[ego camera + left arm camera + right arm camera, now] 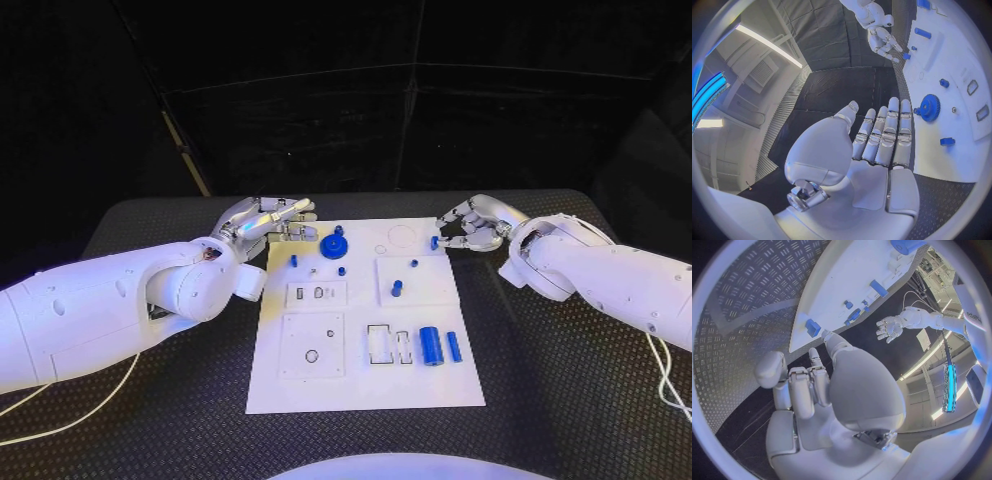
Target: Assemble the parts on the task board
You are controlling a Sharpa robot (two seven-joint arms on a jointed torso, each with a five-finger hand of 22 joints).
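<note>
The white task board (361, 380) lies mid-table. On it are a blue gear (333, 244) (930, 107), a blue cylinder (431, 346), a thin blue bar (454, 346) and small blue pegs (397, 288). My left hand (267, 222) (879, 145) hovers at the board's far left corner, fingers straight, holding nothing, just left of the gear. My right hand (473, 228) (817, 385) is at the far right corner. Its fingertips are beside a small blue peg (434, 242) (812, 327) at the board's edge.
The black textured table (548, 400) surrounds the board. Raised white plates with cut-outs (313, 345) sit on the board's left half. White cables (87, 400) trail over the table near both arms.
</note>
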